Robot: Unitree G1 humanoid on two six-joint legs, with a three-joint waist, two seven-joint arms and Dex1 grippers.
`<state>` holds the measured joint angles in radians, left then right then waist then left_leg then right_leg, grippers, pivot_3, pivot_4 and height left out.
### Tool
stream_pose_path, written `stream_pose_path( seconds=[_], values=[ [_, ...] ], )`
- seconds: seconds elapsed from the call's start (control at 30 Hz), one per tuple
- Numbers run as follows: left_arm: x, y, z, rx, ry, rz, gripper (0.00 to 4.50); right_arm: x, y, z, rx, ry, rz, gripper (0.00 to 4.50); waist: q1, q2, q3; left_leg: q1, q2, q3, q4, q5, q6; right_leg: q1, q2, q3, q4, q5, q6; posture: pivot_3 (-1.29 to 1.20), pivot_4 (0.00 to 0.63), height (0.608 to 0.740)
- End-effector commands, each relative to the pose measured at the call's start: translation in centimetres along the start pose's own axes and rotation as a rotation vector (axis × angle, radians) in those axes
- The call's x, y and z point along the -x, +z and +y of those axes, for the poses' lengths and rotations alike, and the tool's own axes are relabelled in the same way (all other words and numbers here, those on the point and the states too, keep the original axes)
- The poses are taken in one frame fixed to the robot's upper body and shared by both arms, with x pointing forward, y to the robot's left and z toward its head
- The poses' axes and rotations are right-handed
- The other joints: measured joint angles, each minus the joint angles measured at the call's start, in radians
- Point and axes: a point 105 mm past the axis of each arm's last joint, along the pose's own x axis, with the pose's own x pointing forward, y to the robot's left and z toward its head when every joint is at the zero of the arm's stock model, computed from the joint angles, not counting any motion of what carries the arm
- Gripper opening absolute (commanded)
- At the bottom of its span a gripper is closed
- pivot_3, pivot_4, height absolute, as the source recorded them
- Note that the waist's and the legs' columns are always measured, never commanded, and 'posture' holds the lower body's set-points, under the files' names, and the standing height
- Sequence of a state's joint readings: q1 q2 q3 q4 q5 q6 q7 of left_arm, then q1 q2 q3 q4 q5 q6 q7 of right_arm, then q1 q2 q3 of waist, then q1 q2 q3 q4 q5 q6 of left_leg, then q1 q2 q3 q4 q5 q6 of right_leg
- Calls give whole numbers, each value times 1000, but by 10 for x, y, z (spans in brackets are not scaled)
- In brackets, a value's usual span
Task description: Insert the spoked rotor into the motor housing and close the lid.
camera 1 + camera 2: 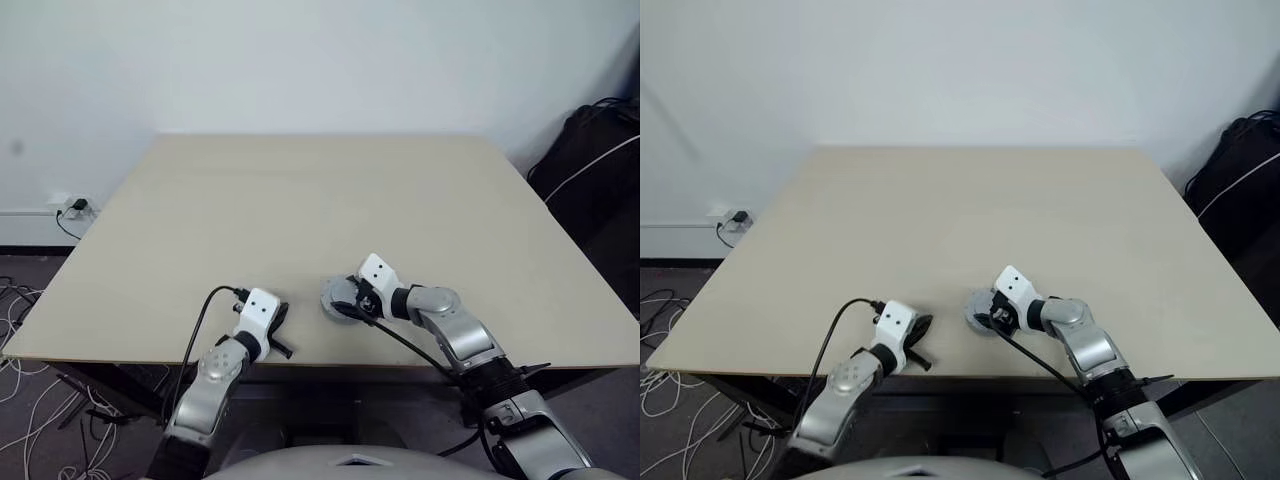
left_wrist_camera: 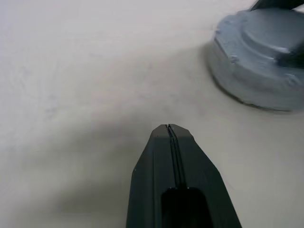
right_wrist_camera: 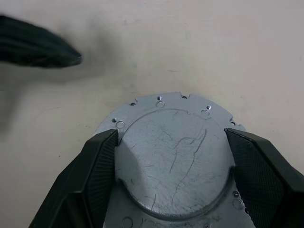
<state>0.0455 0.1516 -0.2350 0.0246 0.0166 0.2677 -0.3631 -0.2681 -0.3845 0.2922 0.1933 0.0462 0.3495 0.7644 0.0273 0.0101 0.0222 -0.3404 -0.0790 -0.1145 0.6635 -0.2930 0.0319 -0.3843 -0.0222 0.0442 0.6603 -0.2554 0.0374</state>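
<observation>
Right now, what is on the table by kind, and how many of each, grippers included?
Grey discs, smooth face with raised centre up (the lid): 1
Robot grippers: 2, the left gripper shut and empty, the right gripper with a finger on each side of the lid's raised centre
Total: 3

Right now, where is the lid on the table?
The lid lies smooth face up near the table's front edge, slightly right of centre, between the right gripper's fingers. The shut left gripper is close on its left.
</observation>
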Motion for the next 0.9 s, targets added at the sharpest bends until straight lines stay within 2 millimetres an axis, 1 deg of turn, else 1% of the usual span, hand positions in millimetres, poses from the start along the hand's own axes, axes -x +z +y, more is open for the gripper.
stream_pose_path(
  seconds=[0.03,0.1,0.2,0.3,0.37,0.53,0.8,0.9],
  values=[
    [-14,30,-2,45,-63,-20,0,-2,-6,-2,1,-21,33,3248,-2,0,0,0,0,0,0,0,0,0,0,0,0,0,0,0,0,740],
    [-24,40,1,134,-76,-3,0,-2,-5,-1,1,-23,31,3248,-5,-1,-1,0,0,0,0,0,0,0,0,0,0,0,0,0,0,740],
    [-36,59,-2,248,-148,-9,0,-3,-3,-2,-2,-28,25,3248,-9,-2,-1,0,0,0,0,0,0,0,0,0,0,0,0,0,0,740],
    [-44,68,-7,315,-216,6,0,-3,-1,-1,-4,-31,21,3248,-14,-2,-1,-1,0,0,0,0,0,2,0,0,0,0,0,0,0,740],
    [-48,69,-12,340,-264,41,0,-3,0,0,-6,-33,18,3248,-15,-2,-1,-2,0,0,0,1,-1,2,0,0,0,0,0,0,0,740],
    [-56,61,-16,347,-312,124,0,-2,0,1,-10,-38,15,3248,-15,-3,0,-2,0,-1,0,1,-2,2,1,0,0,0,0,0,0,740],
    [-57,55,-24,310,-372,177,0,0,0,1,-20,-51,13,3248,-15,-3,0,-2,0,-1,-1,1,-2,1,0,1,0,0,0,0,0,740],
    [-55,52,-30,284,-406,205,0,0,0,1,-23,-52,16,3248,-14,-3,0,-2,0,-1,-1,1,-2,1,0,1,0,0,0,0,0,740]
  ],
)
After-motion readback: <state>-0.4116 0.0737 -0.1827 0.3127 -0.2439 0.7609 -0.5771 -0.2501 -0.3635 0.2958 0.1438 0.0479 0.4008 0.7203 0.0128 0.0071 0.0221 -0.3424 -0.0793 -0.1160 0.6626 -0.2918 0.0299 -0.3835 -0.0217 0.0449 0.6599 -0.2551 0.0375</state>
